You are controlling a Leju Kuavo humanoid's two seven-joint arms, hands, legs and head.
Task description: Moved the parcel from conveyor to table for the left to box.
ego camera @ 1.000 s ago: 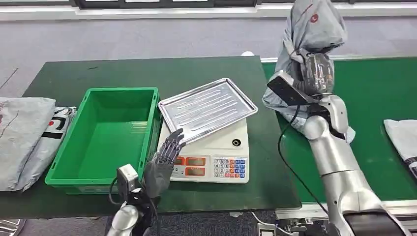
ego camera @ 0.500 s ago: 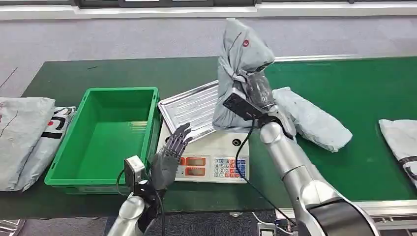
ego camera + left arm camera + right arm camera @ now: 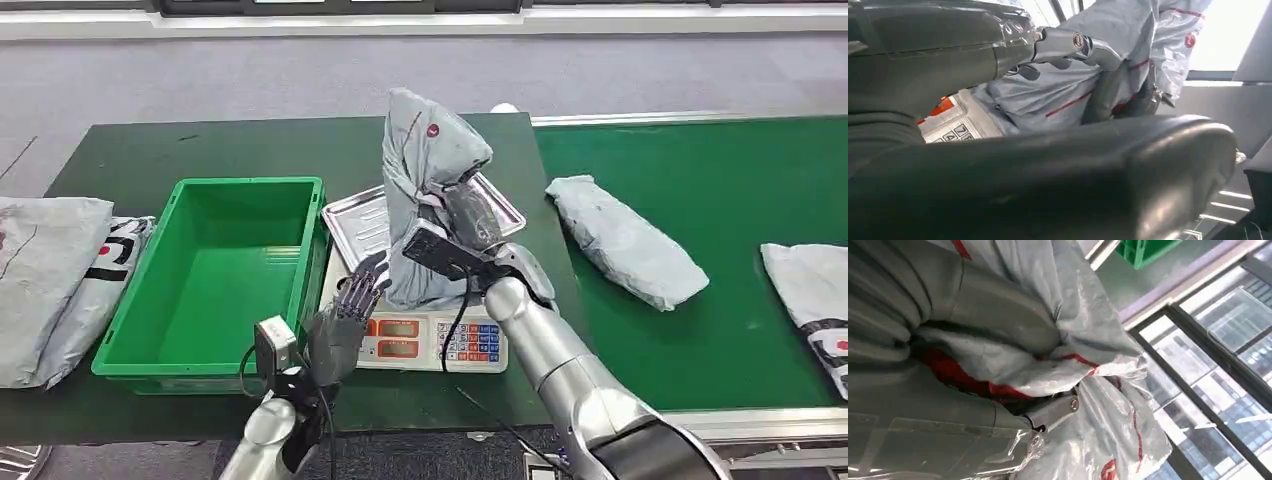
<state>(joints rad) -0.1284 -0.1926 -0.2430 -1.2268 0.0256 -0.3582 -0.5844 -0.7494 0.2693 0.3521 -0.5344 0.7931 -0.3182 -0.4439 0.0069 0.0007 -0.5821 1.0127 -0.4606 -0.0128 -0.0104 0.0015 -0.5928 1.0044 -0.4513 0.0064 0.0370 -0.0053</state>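
Note:
My right hand [image 3: 468, 213] grips a grey plastic-wrapped parcel [image 3: 425, 165] with a red mark, holding it upright over the metal tray [image 3: 358, 222] on the white scale [image 3: 470, 295]. Up close the right wrist view has crumpled parcel wrap [image 3: 1083, 355] with red stripes bunched around the right hand [image 3: 973, 385]. My left hand [image 3: 340, 320] hovers open, fingers spread, by the scale's front left corner, just right of the green box [image 3: 215, 270]. From the left wrist, the parcel [image 3: 1088, 75] hangs beyond the left hand's fingers [image 3: 1063, 47], above the scale's keypad [image 3: 955, 132].
A second grey parcel [image 3: 622, 240] lies on the green conveyor [image 3: 740, 180], and another [image 3: 815, 300] sits at its right edge. Grey bags [image 3: 50, 280] are stacked at the table's left end. The dark green table [image 3: 260, 145] runs behind the box.
My right arm has swung left from over the conveyor, carrying the parcel across onto the scale's tray. The parcel left on the conveyor has come into sight. My left hand has barely moved.

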